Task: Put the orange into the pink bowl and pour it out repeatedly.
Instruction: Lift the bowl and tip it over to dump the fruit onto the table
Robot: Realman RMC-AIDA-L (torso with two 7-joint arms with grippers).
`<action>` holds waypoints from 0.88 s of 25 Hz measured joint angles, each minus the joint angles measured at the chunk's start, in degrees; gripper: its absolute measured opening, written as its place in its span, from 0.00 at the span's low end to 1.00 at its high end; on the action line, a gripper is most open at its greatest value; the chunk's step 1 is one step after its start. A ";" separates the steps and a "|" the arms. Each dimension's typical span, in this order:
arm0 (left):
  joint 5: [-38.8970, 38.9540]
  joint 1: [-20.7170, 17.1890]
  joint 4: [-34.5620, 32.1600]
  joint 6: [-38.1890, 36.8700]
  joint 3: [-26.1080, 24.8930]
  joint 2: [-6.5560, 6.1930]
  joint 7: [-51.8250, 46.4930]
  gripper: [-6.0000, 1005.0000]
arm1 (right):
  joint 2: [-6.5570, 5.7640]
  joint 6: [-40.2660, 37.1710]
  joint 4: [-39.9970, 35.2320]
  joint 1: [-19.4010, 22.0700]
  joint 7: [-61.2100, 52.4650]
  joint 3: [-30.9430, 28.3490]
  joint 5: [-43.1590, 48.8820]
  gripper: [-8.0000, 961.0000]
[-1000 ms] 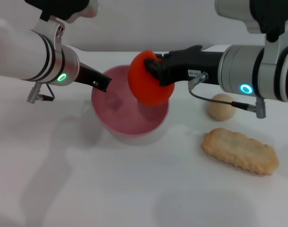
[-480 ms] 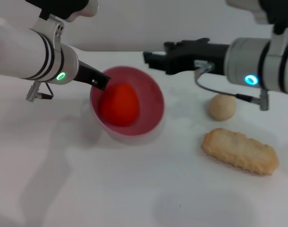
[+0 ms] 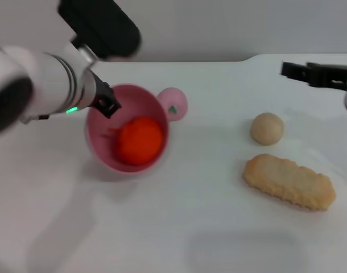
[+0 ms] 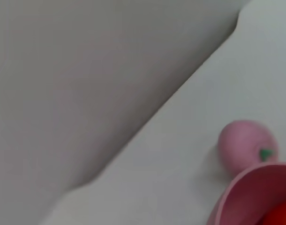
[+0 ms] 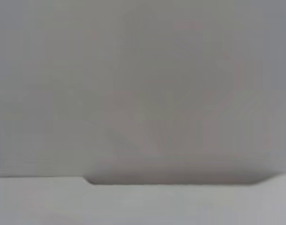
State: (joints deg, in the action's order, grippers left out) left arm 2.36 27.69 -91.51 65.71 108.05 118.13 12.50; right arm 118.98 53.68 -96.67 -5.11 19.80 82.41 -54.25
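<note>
- Head view: white table carries the biscuit and both balls.
- Left gripper: jaws clamped on the far-left rim of the pink bowl, which is tilted with its mouth facing the camera.
- Right gripper: far right, above the table, well apart from the bowl; holds nothing, can't tell how far the jaws are open.
- Biscuit: flat on the table, below the right jaws.
- Orange: inside the bowl, just below the left jaws.
- Pink ball: green mark, just beside the bowl rim.
- Beige ball: near the biscuit.
</note>
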 joint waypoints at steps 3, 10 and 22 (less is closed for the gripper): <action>-6.90 -0.84 -3.10 0.28 5.93 0.19 -0.64 0.05 | -0.11 1.75 3.33 1.18 4.90 -3.79 -7.20 0.60; -23.84 -1.28 -8.83 2.09 19.29 0.50 -1.75 0.05 | -0.22 2.98 7.71 1.79 8.18 -5.48 -9.46 0.59; -54.35 -0.57 1.98 3.95 36.88 0.94 -6.59 0.05 | -0.43 5.13 8.45 1.00 9.84 -6.59 -9.61 0.61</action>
State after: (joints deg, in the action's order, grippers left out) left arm -51.98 27.12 -89.53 69.66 144.93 119.07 5.90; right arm 118.56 58.80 -88.22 -4.11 29.63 75.83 -63.86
